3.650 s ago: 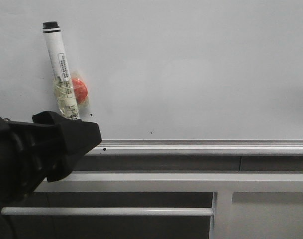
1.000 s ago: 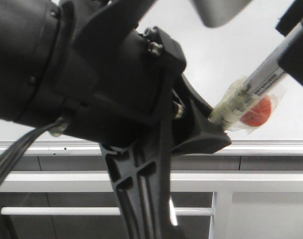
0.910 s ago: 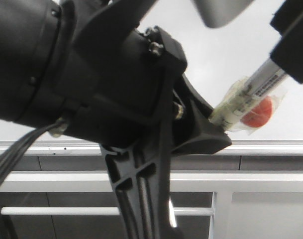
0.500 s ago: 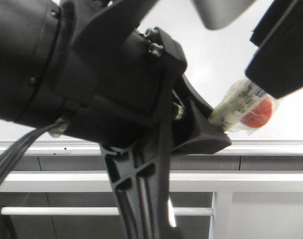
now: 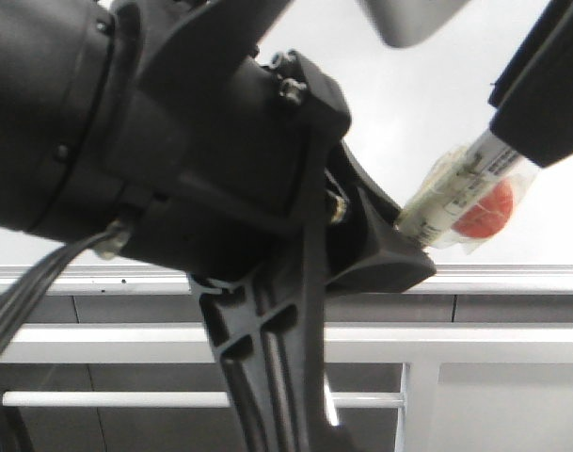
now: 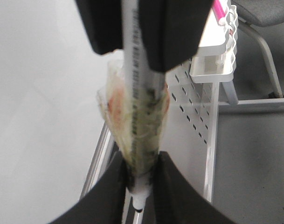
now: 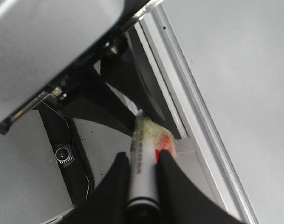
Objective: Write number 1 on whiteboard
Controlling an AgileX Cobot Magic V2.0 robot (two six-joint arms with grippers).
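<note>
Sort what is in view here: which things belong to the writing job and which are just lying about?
Job in hand:
- marker, gripped by both the left gripper and the right gripper
- whiteboard, no stroke visible on it

Just about:
- red magnet taped to the marker
- white perforated panel
- white holder with pink pen

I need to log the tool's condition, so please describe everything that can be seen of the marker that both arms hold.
The marker is a white tube with small black print, tilted in the front view. Yellowed clear tape binds a red-orange round piece to its side. The left hand grips its lower end, where a small white end sticks out; the right hand is closed on the upper barrel, near a black ring. Its writing tip is not visible. It is in front of the whiteboard.
</note>
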